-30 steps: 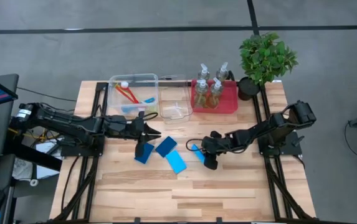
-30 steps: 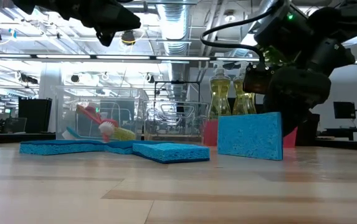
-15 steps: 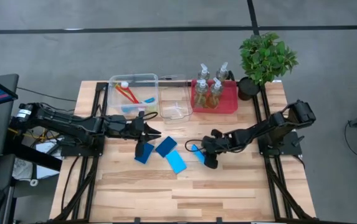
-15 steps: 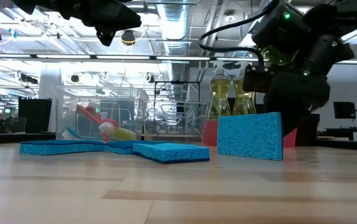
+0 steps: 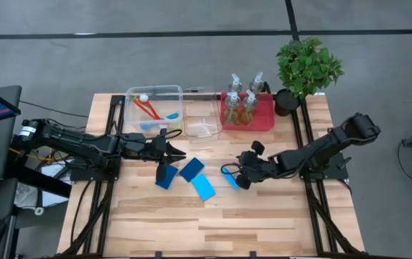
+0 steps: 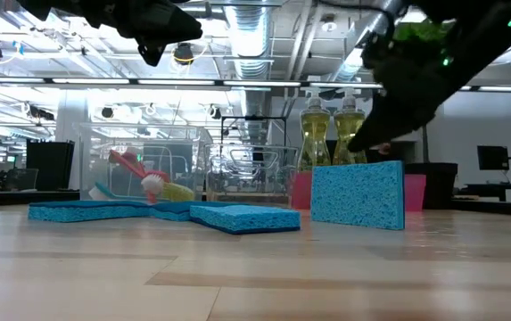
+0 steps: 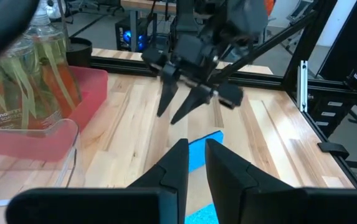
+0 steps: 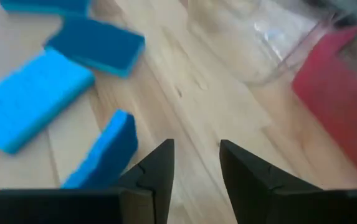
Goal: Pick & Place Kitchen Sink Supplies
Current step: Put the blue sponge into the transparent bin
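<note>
Since a second ago, our right gripper [image 5: 243, 169] has lifted off the upright sponge [image 6: 358, 194] and swung back; its fingers now hang spread and empty just beside it. That sponge stands on its long edge mid-table, apart from the three sponges [image 5: 184, 175] lying flat near our left gripper [image 5: 174, 149]. The left fingers sit nearly pressed together, holding nothing. The bottles [image 5: 240, 101] stand in the red tray [image 5: 265, 119]. The brushes [image 5: 154, 112] lie in the bin [image 5: 155, 92], blurred behind its wall in the low view.
</note>
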